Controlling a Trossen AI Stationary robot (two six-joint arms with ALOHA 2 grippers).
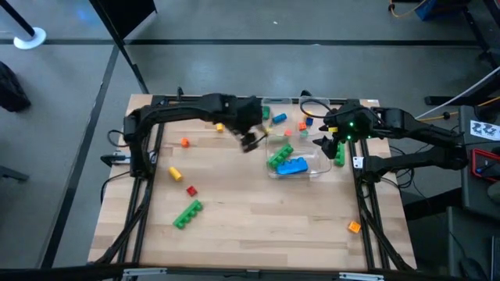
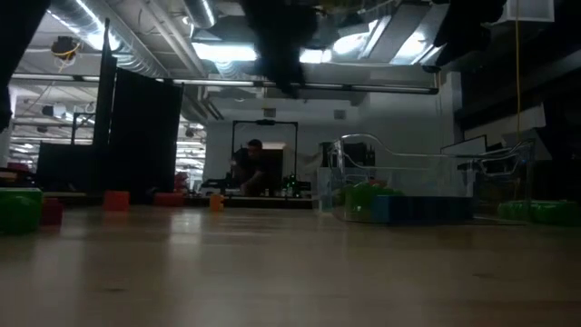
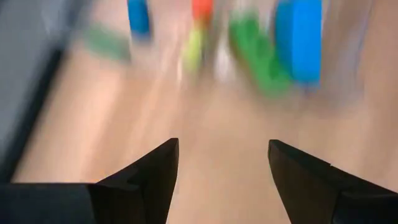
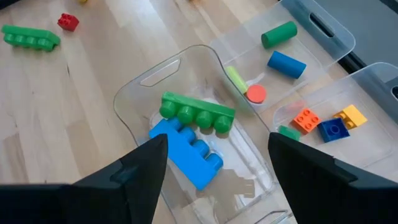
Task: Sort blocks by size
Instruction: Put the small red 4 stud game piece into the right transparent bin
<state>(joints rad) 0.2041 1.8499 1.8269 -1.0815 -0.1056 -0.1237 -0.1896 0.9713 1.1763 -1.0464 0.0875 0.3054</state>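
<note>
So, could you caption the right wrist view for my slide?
Open right gripper above a clear tray holding a green bar and blue brick.

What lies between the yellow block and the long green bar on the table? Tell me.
A small red block sits between the yellow block and the green bar, seen in the high view.

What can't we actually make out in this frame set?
- Left wrist view: motion blur smears the blocks beyond the open left gripper; shapes unreadable.
- Low view: the clear tray is dim; its blocks are only colour blobs.
</note>
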